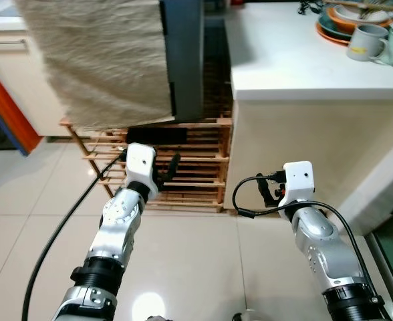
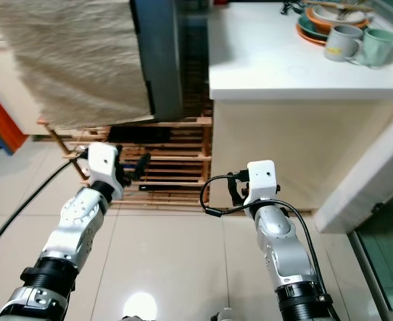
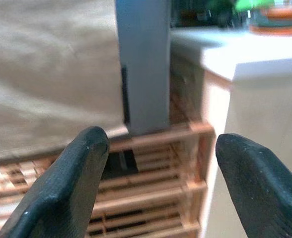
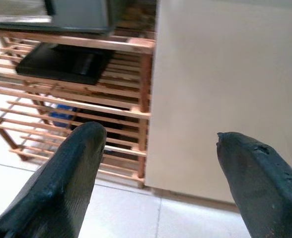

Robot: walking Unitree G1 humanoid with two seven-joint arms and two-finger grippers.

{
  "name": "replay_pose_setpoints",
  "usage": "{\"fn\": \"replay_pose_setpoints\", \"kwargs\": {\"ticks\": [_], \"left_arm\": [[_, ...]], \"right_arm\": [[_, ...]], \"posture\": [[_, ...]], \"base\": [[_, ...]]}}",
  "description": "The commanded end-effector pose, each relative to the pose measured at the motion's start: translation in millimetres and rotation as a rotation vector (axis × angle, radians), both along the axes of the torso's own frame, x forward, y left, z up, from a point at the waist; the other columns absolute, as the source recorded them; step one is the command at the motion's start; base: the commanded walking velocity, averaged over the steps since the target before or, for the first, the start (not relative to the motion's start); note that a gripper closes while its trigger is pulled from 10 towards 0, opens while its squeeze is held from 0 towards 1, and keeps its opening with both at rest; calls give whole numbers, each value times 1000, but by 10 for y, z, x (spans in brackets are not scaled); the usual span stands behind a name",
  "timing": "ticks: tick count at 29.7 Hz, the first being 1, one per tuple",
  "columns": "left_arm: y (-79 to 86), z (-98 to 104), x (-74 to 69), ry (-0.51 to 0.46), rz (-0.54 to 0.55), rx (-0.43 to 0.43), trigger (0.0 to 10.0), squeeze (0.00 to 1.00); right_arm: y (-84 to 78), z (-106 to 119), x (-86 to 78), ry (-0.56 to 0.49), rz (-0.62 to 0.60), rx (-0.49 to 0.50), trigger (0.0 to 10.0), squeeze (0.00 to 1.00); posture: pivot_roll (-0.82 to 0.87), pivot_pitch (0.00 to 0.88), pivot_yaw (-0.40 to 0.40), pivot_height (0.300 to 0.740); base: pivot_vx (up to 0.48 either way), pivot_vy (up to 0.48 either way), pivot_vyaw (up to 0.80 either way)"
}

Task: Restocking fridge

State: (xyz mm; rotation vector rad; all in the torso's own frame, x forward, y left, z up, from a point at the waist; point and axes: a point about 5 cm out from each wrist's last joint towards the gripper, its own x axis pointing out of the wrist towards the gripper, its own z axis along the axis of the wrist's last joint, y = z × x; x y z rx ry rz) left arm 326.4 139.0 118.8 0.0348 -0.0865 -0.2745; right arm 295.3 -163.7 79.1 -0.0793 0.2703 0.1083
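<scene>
A white kitchen counter [image 1: 297,67] with a cream front panel fills the right of the scene, and beside it stands a grey upright appliance [image 1: 183,53], possibly the small fridge, draped with a beige woven cloth [image 1: 96,60]. It rests on a slatted wooden rack [image 1: 183,167] on a glossy tiled floor [image 1: 196,261]. At the counter's far corner sit stacked orange and teal plates [image 1: 337,27] and two mugs, one light grey and one pale green. The left gripper [image 3: 156,183] hovers before the rack, fingers spread and holding nothing; the right gripper [image 4: 158,183] faces the counter panel, likewise parted and empty. No goods for restocking can be seen. Risk: a forward reach could snag the cloth or knock the rack, since both arms hang close to it and a black cable [image 1: 56,234] trails by the left one.
</scene>
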Motion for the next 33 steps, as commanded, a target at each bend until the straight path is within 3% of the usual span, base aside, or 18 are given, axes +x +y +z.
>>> {"fn": "replay_pose_setpoints", "kwargs": {"ticks": [1, 4, 22, 33], "left_arm": [[12, 83, 24, -13, 14, -26, 10000, 0], [16, 106, 30, -8, 23, -48, 10000, 0], [90, 133, 51, 40, 118, -78, 10000, 0], [94, 195, 71, 27, 121, -69, 10000, 0]], "right_arm": [[-3, 30, 30, -19, 0, 1, 10000, 0], [-1, 27, 33, -21, 0, 0, 10000, 0], [45, -20, -3, -29, 39, -12, 10000, 0], [81, 5, 20, -49, 44, -17, 10000, 0]], "posture": [[-174, 0, 50, 740], [-175, 0, 50, 740], [-185, 0, 45, 740], [-183, 0, 44, 740]], "base": [[0, 0, 0], [0, 0, 0], [449, 0, 0], [68, 438, 702]]}}
